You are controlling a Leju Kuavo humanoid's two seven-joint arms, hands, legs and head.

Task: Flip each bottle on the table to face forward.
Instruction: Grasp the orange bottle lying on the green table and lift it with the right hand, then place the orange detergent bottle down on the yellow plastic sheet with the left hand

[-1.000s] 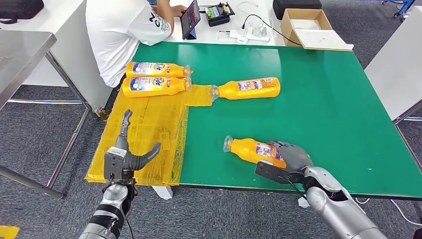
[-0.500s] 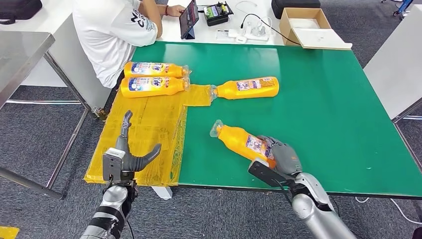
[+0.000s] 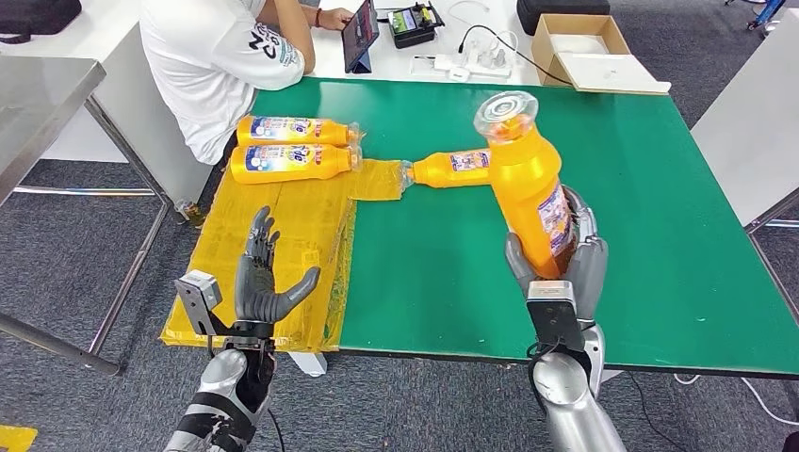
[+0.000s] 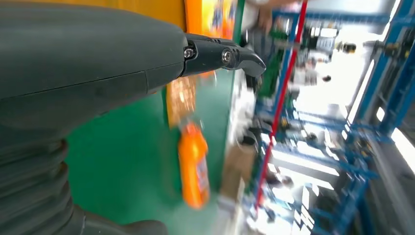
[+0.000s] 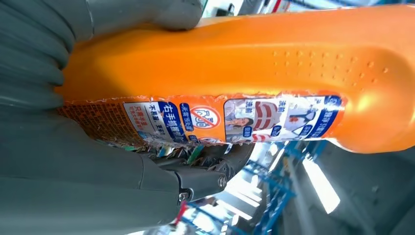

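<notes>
**Bottle lifted in right hand, flip under way**

Nearest, the left hand is seen raised over the yellow sheet at the table's near left corner, fingers spread, nothing held. The right hand is wrapped around the lower body of an orange bottle, which is held up off the green table above its near edge. Its long axis is near upright, tilted slightly toward the left, clear cap up, base down in the palm. In the right wrist view the small-print label is seen along one side, with plain orange plastic beside it; which face will end up forward cannot be told yet.

Farther back, a third-row bottle is lying on its side mid-table, long axis running left-right, cap pointing left and touching the yellow sheet's edge, partly hidden behind the held bottle. Its small-print label is up, so it is judged not yet flipped.

Farthest, two bottles are lying side by side on the sheet's far end, touching, caps pointing right, blue brand labels up; these are judged done.

Progress is judged at roughly half: two done, one in hand, one left. A seated person is seen beyond the table's far left corner.
</notes>
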